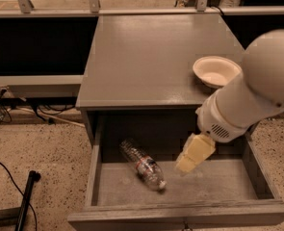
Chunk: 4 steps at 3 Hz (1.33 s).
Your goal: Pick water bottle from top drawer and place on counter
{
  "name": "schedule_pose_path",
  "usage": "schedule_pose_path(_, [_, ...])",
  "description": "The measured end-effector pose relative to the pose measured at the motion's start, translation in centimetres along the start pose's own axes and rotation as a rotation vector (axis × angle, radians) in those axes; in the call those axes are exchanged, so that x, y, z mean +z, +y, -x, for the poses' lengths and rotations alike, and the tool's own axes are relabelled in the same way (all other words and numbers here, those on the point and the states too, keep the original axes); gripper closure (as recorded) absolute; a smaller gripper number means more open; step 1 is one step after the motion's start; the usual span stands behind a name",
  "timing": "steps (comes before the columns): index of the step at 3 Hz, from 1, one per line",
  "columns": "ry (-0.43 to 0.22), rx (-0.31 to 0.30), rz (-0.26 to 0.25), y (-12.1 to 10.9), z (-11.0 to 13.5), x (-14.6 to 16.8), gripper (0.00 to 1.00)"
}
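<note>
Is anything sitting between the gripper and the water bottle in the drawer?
Nothing. The camera view shows only bare floor of the top drawer between the gripper, low over the drawer, and the water bottle lying on its side.

Speckled beige floor (50, 148) — dark panels (35, 47) behind

no readable text; tool (186, 163) above top drawer (223, 183) floor

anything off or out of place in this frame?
Only the water bottle: it lies on its side, diagonal on the top drawer floor, cap toward the front. No spill or damage visible. The gripper hangs over the drawer beside it, not touching. Bowl sits upright on the counter.
</note>
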<state>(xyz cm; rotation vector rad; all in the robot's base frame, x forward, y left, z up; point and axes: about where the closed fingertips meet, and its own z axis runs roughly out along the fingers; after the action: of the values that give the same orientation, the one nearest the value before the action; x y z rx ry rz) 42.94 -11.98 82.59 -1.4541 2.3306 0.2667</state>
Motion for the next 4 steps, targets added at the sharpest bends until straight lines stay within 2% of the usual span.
schedule_pose_path(1, [0.082, 0.067, -0.085, 0.8, -2.5, 5.9, 0.00])
schedule_pose_path(2, [0.099, 0.138, -0.129, 0.9, -4.7, 8.4, 0.00])
schedule_pose_path(3, [0.098, 0.141, -0.128, 0.9, -4.7, 8.4, 0.00])
schedule_pose_path(4, [0.109, 0.125, -0.098, 1.1, -4.2, 10.6, 0.00])
